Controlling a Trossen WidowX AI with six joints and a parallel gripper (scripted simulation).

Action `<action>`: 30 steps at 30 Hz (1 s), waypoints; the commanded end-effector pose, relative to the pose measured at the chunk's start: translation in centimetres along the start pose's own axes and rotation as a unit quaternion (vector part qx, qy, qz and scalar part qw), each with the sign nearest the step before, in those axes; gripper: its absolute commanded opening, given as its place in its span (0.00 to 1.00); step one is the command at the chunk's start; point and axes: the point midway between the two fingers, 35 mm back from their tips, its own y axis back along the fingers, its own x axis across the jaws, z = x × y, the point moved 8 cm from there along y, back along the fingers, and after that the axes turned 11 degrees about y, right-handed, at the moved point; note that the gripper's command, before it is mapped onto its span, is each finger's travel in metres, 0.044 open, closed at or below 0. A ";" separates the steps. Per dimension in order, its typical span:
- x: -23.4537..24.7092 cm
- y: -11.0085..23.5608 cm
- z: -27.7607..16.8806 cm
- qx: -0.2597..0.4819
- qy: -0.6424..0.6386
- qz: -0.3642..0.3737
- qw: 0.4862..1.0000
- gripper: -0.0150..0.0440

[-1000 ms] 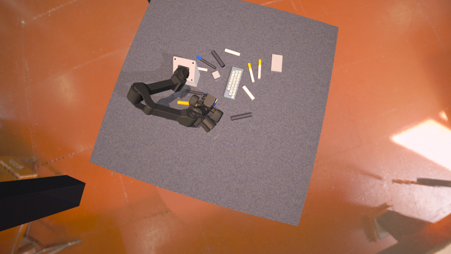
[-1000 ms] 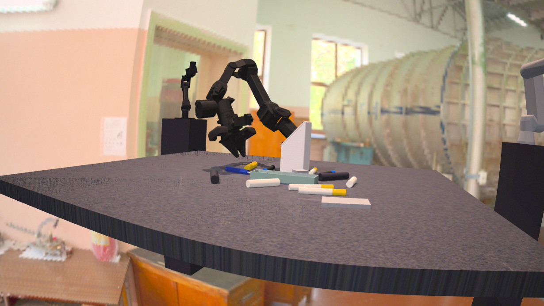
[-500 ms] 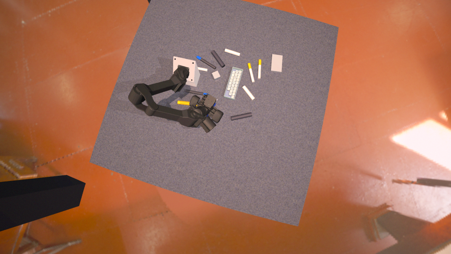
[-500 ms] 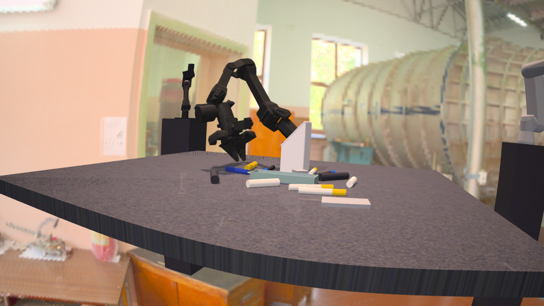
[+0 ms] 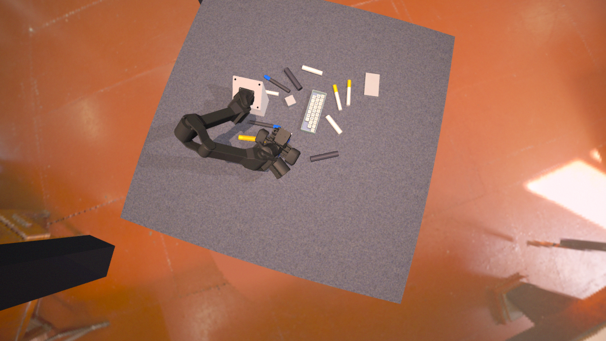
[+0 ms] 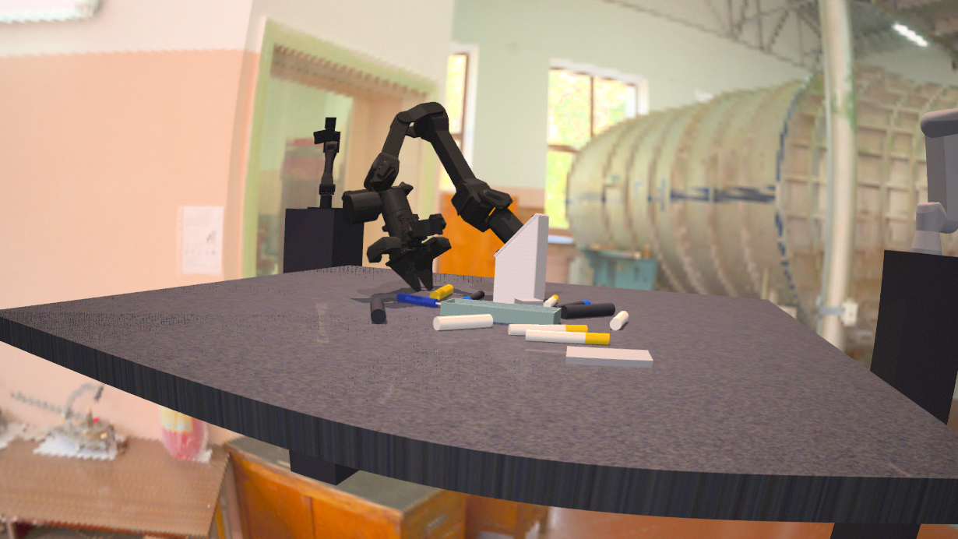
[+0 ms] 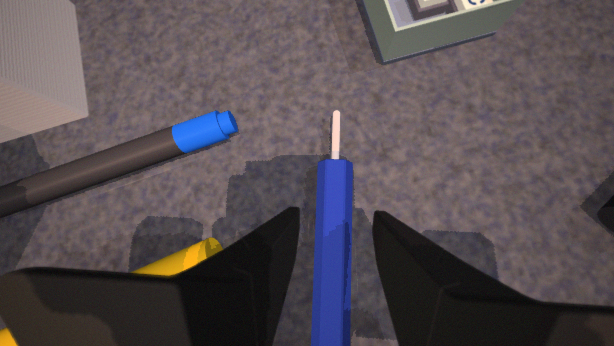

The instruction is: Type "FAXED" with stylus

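Note:
The blue stylus [image 7: 332, 235] [image 6: 416, 299] with a thin white tip lies flat on the grey desk. It points toward the near corner of the keyboard [image 7: 440, 37] [image 5: 314, 111] [image 6: 498, 311]. My gripper [image 7: 335, 218] [image 6: 417, 281] [image 5: 283, 148] is low over the stylus. Its two black fingers straddle the blue shaft with a gap on each side. The gripper is open and holds nothing. In the overhead view the wrist hides most of the stylus.
A dark marker with a blue cap [image 7: 125, 155] [image 5: 264, 124] and a yellow marker [image 7: 175, 260] [image 5: 246, 137] lie just left of the fingers. The arm's white mount block [image 5: 248, 86] [image 7: 35, 65] stands further left. A dark cylinder [image 5: 324, 155], several white markers and a flat white block [image 5: 371, 84] lie around the keyboard.

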 end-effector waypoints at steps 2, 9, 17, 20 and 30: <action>0.1 -0.5 -0.2 -0.002 0.001 0.000 1.000 0.51; 0.1 -1.0 -0.5 -0.002 0.001 0.000 1.000 0.51; 0.2 -1.6 -0.8 -0.002 0.001 0.001 1.000 0.51; 0.2 -1.8 -0.9 -0.002 0.001 0.001 1.000 0.51; 0.2 -1.8 -1.0 0.000 0.000 0.001 1.000 0.29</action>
